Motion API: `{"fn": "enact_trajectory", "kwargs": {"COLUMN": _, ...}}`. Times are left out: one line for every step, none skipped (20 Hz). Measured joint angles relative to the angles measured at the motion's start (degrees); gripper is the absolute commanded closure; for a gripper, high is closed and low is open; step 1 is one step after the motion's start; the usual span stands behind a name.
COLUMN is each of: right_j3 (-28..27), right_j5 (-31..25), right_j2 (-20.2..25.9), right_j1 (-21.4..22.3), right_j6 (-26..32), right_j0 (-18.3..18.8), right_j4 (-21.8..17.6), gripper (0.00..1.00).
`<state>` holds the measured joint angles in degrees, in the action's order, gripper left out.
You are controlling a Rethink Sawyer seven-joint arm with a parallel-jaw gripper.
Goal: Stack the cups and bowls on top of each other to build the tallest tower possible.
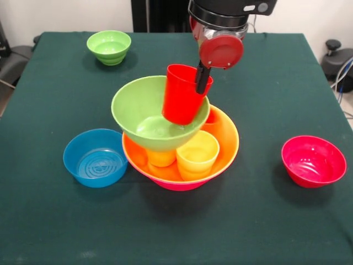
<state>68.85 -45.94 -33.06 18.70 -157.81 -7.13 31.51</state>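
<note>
Even bright light, soft shadows, sharp.

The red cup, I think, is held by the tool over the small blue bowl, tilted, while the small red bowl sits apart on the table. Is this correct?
Not quite. The front view shows the red cup, tilted and gripped at its rim by the tool, over the medium-large green bowl on the tower, not over the small blue bowl, which stands beside the tower. The small red bowl does sit apart on the table.

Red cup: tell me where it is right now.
In the front view the red cup hangs tilted at the centre, held by the gripper, over the right rim of the green bowl on the pile.
</note>
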Motion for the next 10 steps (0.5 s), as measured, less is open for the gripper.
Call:
{"fn": "enact_trajectory", "kwargs": {"right_j3": 0.0, "right_j5": 0.0, "right_j2": 0.0, "right_j1": 0.0, "right_j6": 0.0, "right_j0": 0.0, "right_j4": 0.1, "gripper": 1.00}}
{"fn": "enact_trajectory", "kwargs": {"right_j3": 0.0, "right_j5": 0.0, "right_j2": 0.0, "right_j1": 0.0, "right_j6": 0.0, "right_j0": 0.0, "right_j4": 0.2, "gripper": 1.00}}
{"fn": "enact_trajectory", "kwargs": {"right_j3": 0.0, "right_j5": 0.0, "right_j2": 0.0, "right_j1": 0.0, "right_j6": 0.0, "right_j0": 0.0, "right_j4": 0.3, "gripper": 1.00}}
{"fn": "enact_trajectory", "kwargs": {"right_j3": 0.0, "right_j5": 0.0, "right_j2": 0.0, "right_j1": 0.0, "right_j6": 0.0, "right_j0": 0.0, "right_j4": 0.4, "gripper": 1.00}}
{"fn": "enact_trajectory", "kwargs": {"right_j3": 0.0, "right_j5": 0.0, "right_j2": 0.0, "right_j1": 0.0, "right_j6": 0.0, "right_j0": 0.0, "right_j4": 0.5, "gripper": 1.00}}
{"fn": "enact_trajectory", "kwargs": {"right_j3": 0.0, "right_j5": 0.0, "right_j2": 0.0, "right_j1": 0.0, "right_j6": 0.0, "right_j0": 0.0, "right_j4": 0.6, "gripper": 1.00}}
{"fn": "enact_trajectory", "kwargs": {"right_j3": 0.0, "right_j5": 0.0, "right_j2": 0.0, "right_j1": 0.0, "right_j6": 0.0, "right_j0": 0.0, "right_j4": 0.7, "gripper": 1.00}}
{"fn": "enact_trajectory", "kwargs": {"right_j3": 0.0, "right_j5": 0.0, "right_j2": 0.0, "right_j1": 0.0, "right_j6": 0.0, "right_j0": 0.0, "right_j4": 0.8, "gripper": 1.00}}
{"fn": "enact_trajectory", "kwargs": {"right_j3": 0.0, "right_j5": 0.0, "right_j2": 0.0, "right_j1": 0.0, "right_j6": 0.0, "right_j0": 0.1, "right_j4": 0.9, "gripper": 1.00}}
{"fn": "enact_trajectory", "kwargs": {"right_j3": 0.0, "right_j5": 0.0, "right_j2": 0.0, "right_j1": 0.0, "right_j6": 0.0, "right_j0": 0.1, "right_j4": 0.9, "gripper": 1.00}}
